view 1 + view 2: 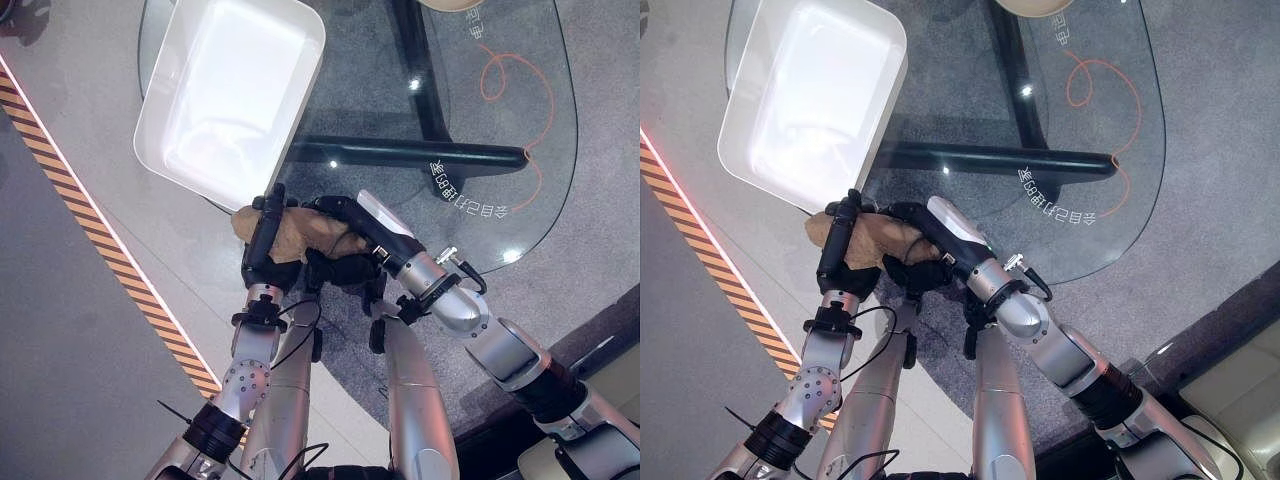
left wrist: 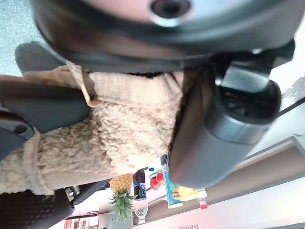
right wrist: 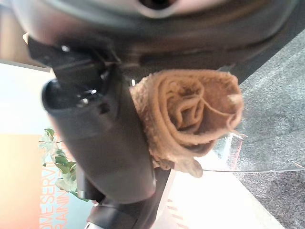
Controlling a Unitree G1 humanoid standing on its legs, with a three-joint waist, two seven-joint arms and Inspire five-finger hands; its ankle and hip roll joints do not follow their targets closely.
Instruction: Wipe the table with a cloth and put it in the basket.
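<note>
While bunched, cloth (image 1: 300, 232) sits between hands | left hand (image 1: 265, 240) grasping it | right hand (image 1: 345, 235) open against it

Both head views look steeply down from above onto the glass worktop (image 1: 470, 130) and grey floor, from spots slightly apart, so the white basket (image 1: 232, 95) sits nearer the left edge in the right eye view. Both take in the two arms coming up from below. Each wrist view looks along its own hand from very close: the left hand (image 2: 224, 129) and the right hand (image 3: 95, 138) loom over a tan cloth (image 3: 190, 114).
</note>
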